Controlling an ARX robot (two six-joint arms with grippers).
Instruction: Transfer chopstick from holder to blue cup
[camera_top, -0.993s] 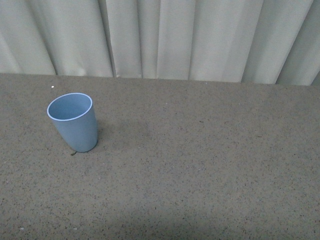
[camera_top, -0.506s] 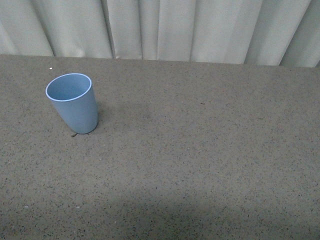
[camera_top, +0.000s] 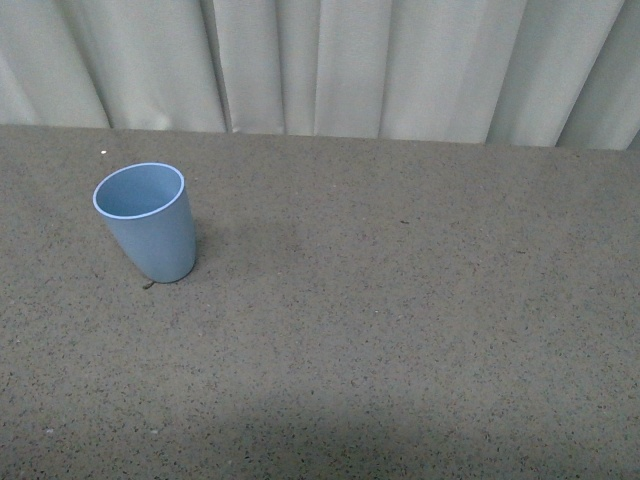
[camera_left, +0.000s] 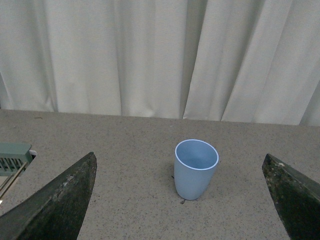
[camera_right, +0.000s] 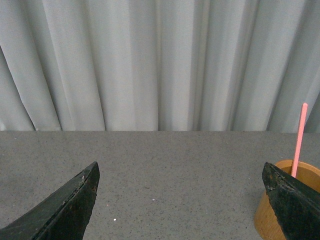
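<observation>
The blue cup (camera_top: 145, 222) stands upright and empty on the left part of the speckled brown table (camera_top: 400, 330); neither arm shows in the front view. In the left wrist view the blue cup (camera_left: 196, 169) stands ahead of my left gripper (camera_left: 178, 156), whose dark fingers (camera_left: 55, 205) are spread wide with nothing between them. My right gripper (camera_right: 180, 164) is open too and holds nothing. Off to one side of it stands a round wooden holder (camera_right: 266, 216), partly hidden behind one finger, with a coral-red chopstick (camera_right: 299, 140) rising from it.
Pale pleated curtains (camera_top: 330, 65) hang right behind the table's far edge. A pale green slotted object (camera_left: 12, 157) sits at the border of the left wrist view, apart from the cup. A small dark speck (camera_top: 147, 284) lies at the cup's base.
The front view has shifted: cup and table edge show lower than half a second ago, higher than one second ago. The cup has not moved on the table.
</observation>
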